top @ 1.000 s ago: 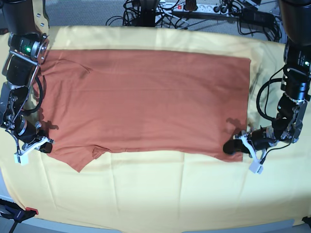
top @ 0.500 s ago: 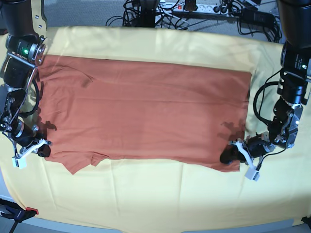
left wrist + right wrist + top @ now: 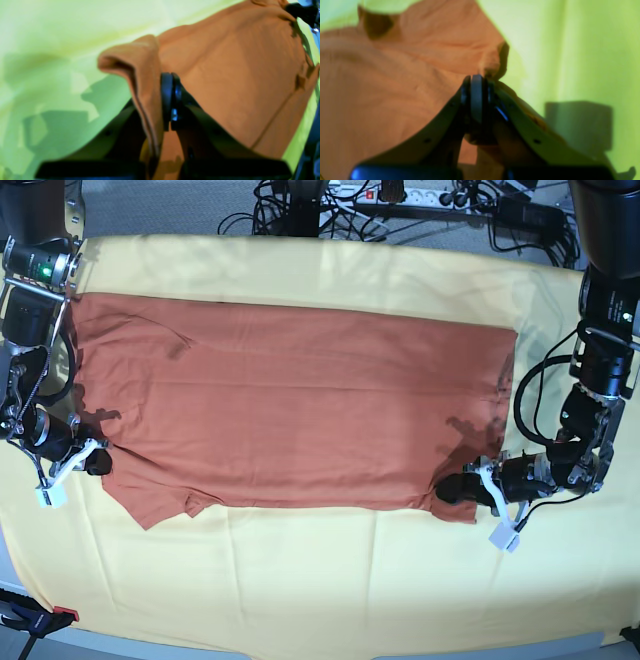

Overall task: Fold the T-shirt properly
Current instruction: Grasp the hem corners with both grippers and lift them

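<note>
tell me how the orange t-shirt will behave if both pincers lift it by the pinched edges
Likely floppy: the T-shirt droops in a soft fold beside the left pincer. Probably light, since the right pincer raises a peak by one thin pinch. Its middle would likely sag.

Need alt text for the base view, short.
A rust-orange T-shirt lies spread on a pale-yellow cloth, pinched at its near edge by both closed grippers: right gripper at image left, left gripper at image right.

The 2 arms (image 3: 596, 395) reach low, jaws clamped together.
</note>
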Robot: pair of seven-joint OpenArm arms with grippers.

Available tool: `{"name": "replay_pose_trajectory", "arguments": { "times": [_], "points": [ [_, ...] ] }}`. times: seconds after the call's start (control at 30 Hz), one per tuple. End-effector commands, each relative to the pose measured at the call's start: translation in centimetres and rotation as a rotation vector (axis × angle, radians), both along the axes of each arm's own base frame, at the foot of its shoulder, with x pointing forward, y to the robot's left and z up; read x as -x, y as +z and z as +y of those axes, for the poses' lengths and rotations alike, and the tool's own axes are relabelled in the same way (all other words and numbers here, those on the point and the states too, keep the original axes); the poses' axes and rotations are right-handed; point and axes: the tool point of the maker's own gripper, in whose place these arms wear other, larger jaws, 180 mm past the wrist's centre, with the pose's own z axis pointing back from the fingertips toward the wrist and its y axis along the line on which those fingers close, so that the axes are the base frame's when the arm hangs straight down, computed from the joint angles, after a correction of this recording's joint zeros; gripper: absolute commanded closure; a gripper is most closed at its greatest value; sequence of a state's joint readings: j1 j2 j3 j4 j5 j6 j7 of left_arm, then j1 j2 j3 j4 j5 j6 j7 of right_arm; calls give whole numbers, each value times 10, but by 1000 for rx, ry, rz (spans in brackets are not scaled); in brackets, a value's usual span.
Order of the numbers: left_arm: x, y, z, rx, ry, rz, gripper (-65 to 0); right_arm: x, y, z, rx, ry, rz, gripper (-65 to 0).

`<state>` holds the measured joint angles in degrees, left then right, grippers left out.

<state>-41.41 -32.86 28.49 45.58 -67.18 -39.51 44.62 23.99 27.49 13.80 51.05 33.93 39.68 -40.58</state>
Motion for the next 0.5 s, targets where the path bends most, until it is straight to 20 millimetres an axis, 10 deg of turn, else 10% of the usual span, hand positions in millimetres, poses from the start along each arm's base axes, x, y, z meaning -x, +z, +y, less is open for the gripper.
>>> {"name": "replay_pose_trajectory", "arguments": {
  "times": [0.0, 0.47],
  "points": [
    [-11, 28, 1, 22, -7, -61, 0, -12, 29, -15, 27, -6, -76, 0],
    [4, 42, 32, -54, -34, -51, 0, -5, 37, -37, 95, 4, -59, 0]
  ]
}}
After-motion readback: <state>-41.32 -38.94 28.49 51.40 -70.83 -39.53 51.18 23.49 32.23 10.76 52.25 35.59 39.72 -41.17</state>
